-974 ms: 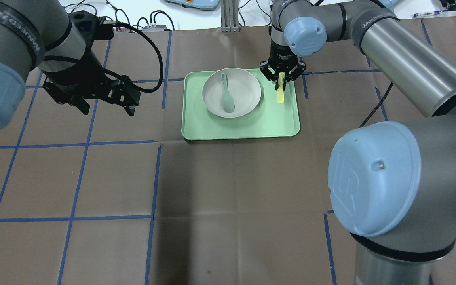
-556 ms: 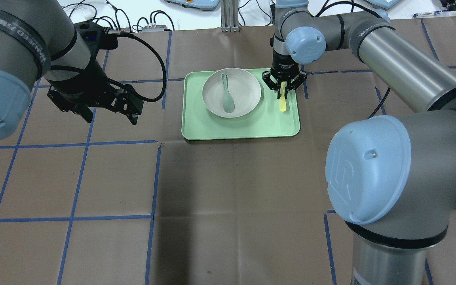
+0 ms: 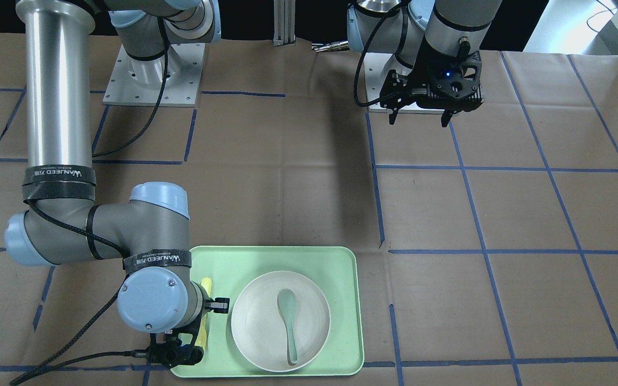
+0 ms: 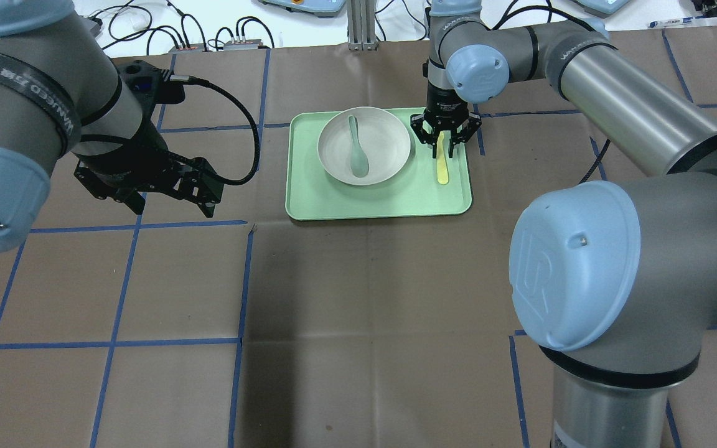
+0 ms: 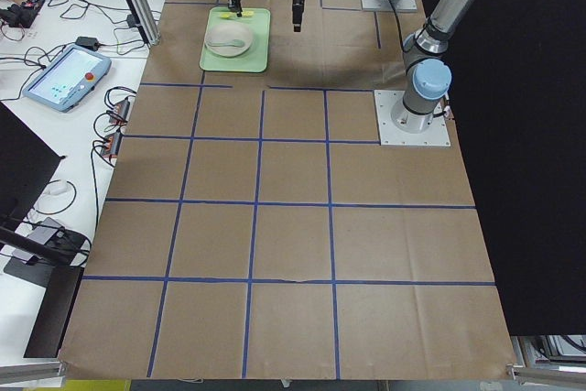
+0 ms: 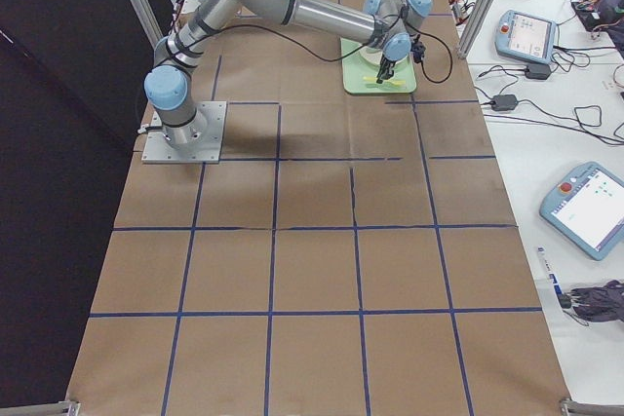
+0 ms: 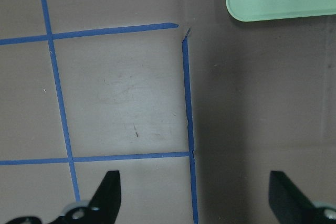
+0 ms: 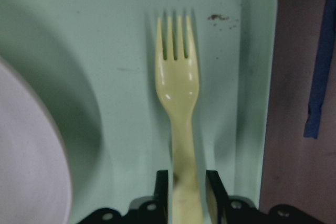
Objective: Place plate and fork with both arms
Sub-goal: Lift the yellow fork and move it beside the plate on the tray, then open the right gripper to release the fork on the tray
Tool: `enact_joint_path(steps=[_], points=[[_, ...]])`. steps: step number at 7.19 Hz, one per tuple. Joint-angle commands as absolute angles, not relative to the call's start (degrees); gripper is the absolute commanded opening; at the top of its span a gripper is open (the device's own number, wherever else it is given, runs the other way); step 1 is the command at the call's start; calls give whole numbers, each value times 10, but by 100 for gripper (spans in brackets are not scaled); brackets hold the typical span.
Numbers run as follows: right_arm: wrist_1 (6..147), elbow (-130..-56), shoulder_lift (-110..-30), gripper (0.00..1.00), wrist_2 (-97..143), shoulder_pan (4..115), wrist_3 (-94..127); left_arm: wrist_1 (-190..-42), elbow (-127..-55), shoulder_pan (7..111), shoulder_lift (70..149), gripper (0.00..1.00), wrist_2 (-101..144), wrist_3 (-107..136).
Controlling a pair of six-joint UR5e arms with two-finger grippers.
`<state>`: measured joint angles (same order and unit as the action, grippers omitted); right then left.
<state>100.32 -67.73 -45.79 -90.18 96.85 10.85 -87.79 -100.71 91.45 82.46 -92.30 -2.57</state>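
Right wrist-mounted camera: right hand (image 8: 185, 195) is opening around the fork's handle on the tray (image 8: 105, 51) beside the plate (image 8: 26, 156); left hand (image 7: 191, 195) is hovering, released, over the bench (image 7: 131, 93).

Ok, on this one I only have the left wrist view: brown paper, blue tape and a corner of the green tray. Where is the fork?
Observer: The fork is down in the tray, beside the plate, on the right arm's side.
Operator: Has anything got hold of it?
Observer: The right gripper is at its handle, fingers clear of both sides; it looks released.
Operator: Is the plate empty?
Observer: No, a grey-green spoon lies in it.
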Motion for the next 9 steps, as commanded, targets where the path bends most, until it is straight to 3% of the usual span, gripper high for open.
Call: enact_joint_path(steps=[1,6,9], points=[[996,-675,-473,100,-903,965,108,-878,-1007,913,824,100,-924,-25],[868,-693,-641,100,-919,922,9,-881,-953,884,864,100,-921,-25],[873,-818,-782,100,-917,897,-10,-880,-945,890,874,100,-918,-22]])
